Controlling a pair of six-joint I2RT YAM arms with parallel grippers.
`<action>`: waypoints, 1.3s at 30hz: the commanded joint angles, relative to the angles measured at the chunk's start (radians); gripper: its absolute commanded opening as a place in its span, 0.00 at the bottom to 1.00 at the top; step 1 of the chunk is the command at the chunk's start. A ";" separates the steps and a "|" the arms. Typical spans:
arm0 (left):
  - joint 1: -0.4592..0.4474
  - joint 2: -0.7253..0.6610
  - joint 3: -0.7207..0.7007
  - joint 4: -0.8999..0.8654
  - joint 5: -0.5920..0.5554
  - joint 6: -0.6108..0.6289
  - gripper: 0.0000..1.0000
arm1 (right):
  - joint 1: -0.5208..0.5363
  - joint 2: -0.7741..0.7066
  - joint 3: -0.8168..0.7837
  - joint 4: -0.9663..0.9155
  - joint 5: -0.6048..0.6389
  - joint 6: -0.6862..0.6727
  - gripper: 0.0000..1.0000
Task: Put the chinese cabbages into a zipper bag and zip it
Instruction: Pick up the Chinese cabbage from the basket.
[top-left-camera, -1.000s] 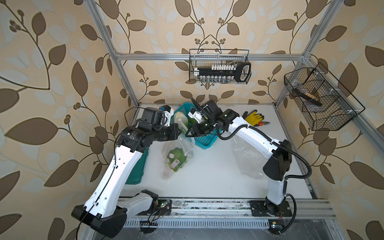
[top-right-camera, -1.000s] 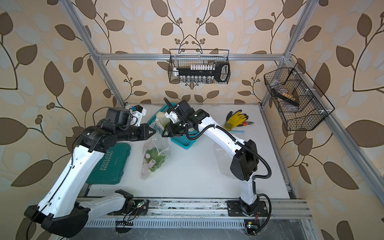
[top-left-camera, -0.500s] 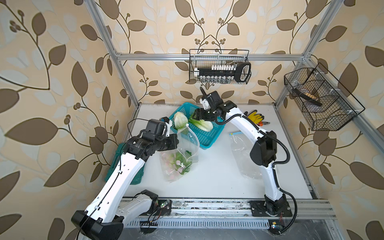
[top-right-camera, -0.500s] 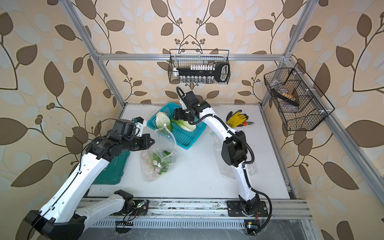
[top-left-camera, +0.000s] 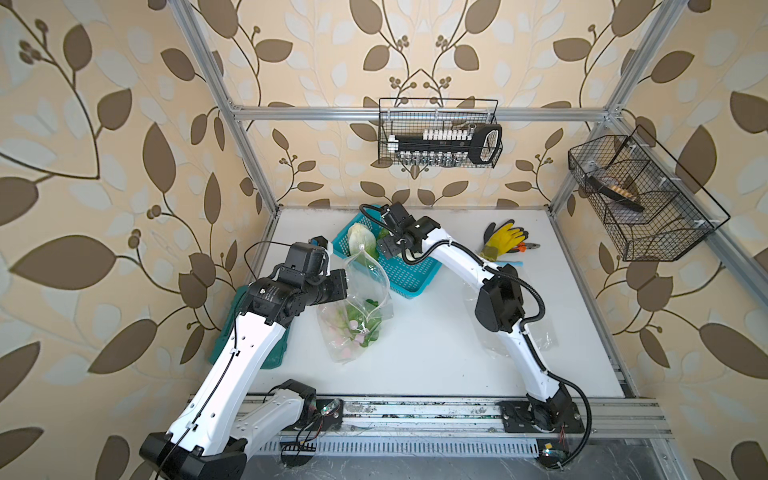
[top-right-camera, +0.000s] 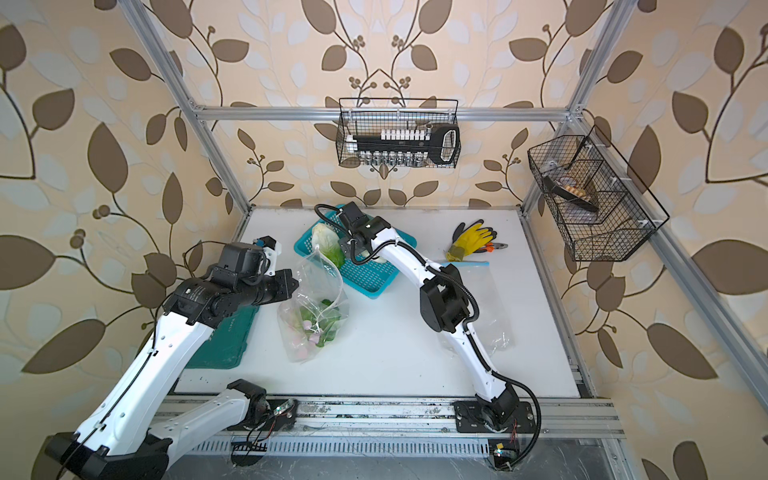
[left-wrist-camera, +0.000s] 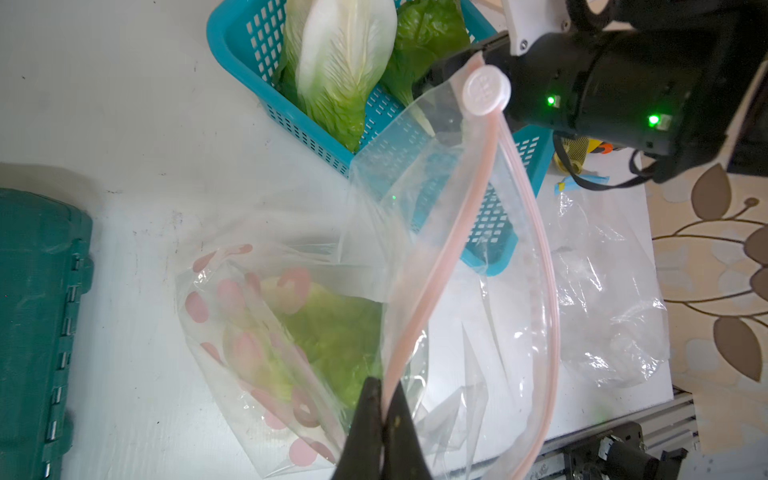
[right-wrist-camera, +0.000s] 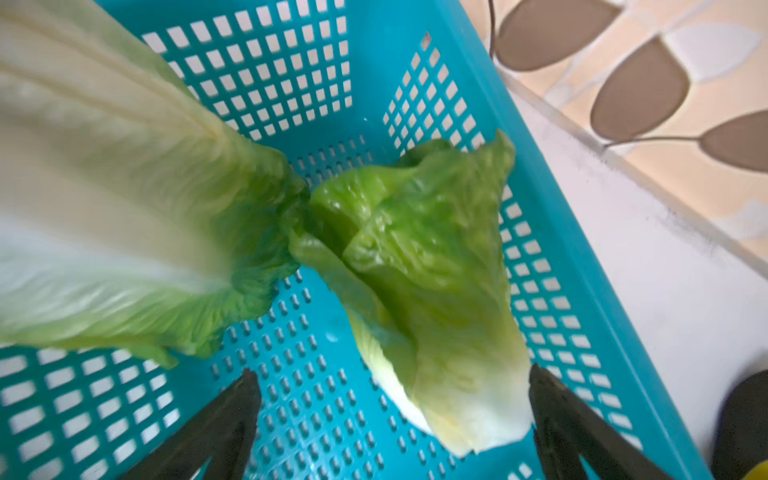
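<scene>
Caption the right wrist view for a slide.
Open right end effector poised over a chinese cabbage in the teal basket, another cabbage beside it.

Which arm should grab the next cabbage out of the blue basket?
The right arm. The right gripper hangs open over the basket with a cabbage between its jaws, not yet gripped. The left gripper is busy: it is shut on the zipper bag at its rim, holding the mouth up.

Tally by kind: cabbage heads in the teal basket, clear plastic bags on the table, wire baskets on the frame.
Cabbage heads in the teal basket: 2
Clear plastic bags: 2
Wire baskets: 2
Total: 6
</scene>
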 joint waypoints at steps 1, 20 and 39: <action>0.003 -0.003 0.029 0.020 0.045 -0.001 0.00 | -0.016 0.122 0.087 -0.062 0.073 -0.102 0.99; 0.004 0.002 -0.007 0.061 0.102 -0.024 0.00 | -0.158 -0.454 -0.742 0.684 -0.443 0.840 0.32; 0.002 0.016 -0.011 0.110 0.132 -0.022 0.00 | -0.126 -0.737 -1.057 0.479 -0.130 1.028 0.92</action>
